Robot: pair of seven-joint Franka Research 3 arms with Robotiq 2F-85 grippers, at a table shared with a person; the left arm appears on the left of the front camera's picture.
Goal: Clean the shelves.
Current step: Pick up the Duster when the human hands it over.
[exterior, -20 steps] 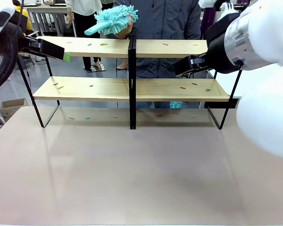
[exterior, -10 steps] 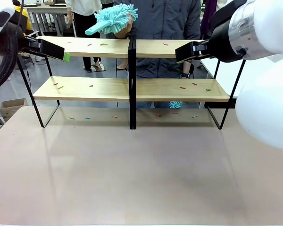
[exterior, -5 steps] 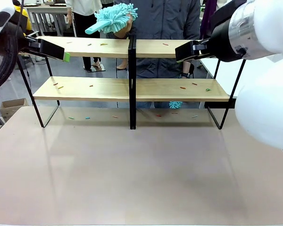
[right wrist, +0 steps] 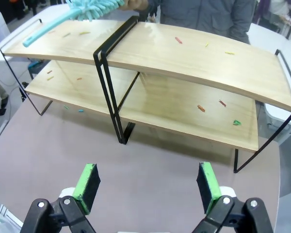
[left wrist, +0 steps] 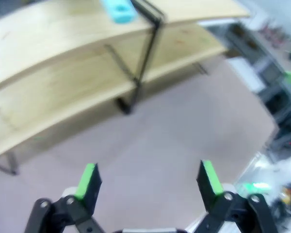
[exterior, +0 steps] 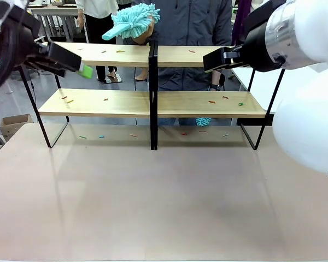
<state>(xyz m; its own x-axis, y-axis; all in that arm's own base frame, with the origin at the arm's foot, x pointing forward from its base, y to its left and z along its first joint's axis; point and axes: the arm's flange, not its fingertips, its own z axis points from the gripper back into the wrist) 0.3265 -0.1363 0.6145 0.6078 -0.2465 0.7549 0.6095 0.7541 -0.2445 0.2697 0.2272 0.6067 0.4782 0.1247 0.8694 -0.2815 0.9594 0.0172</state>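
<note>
Tip: left gripper (left wrist: 148, 171), right gripper (right wrist: 146, 171) both gape empty; we'd grab the duster (exterior: 132, 16) handle, then sweep the shelves (exterior: 126, 103).

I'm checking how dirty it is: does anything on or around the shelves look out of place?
Yes: small coloured scraps lie scattered on both tiers of the shelves and on the table beneath them. Nothing looks askew or damaged.

Left claw (left wrist: 148, 175) spread wide over table (left wrist: 174, 126), shelves (left wrist: 48, 29) beyond
</note>
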